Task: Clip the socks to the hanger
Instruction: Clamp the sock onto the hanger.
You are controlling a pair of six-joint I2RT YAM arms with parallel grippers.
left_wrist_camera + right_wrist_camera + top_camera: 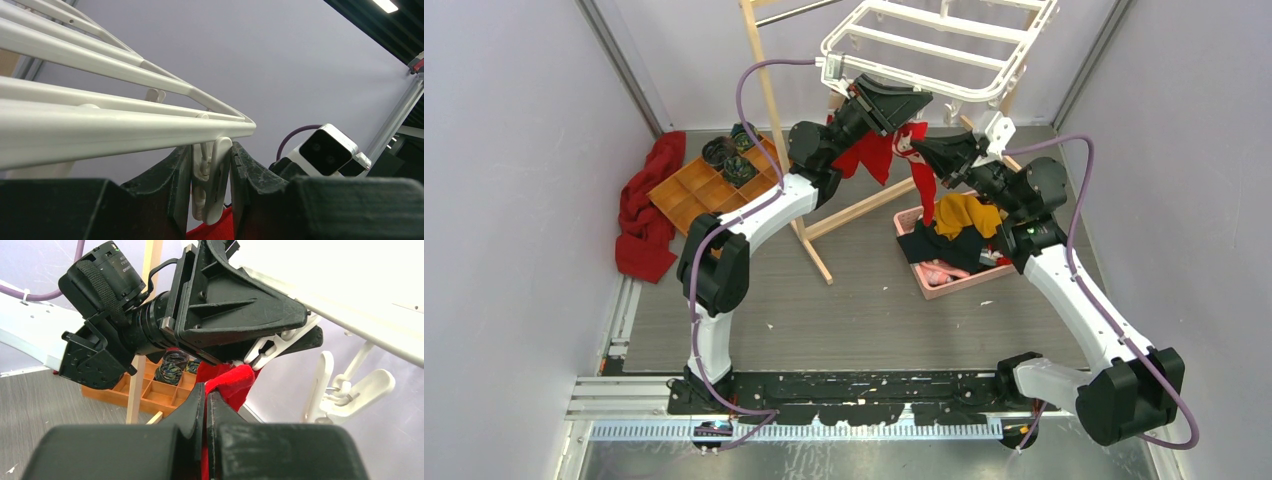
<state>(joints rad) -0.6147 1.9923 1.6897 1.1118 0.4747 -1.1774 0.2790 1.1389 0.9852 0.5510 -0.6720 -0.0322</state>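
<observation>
Above grey table (874, 310), raised left fingers (165, 192) squeeze clip (212, 182), right fingers (192, 410) pinch sock (234, 384).

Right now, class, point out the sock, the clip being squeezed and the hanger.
sock (232, 385), right wrist view, folded top edge.
clip (212, 180), left wrist view, its body.
hanger (100, 130), left wrist view, near rail.

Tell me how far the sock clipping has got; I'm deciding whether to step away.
Nothing looks finished: no sock visibly hangs clipped on its own. In hand: the left gripper squeezes a clip on the hanger, while the right gripper holds a red sock up at its mouth. Left: seat the sock, release the clip, let go.
</observation>
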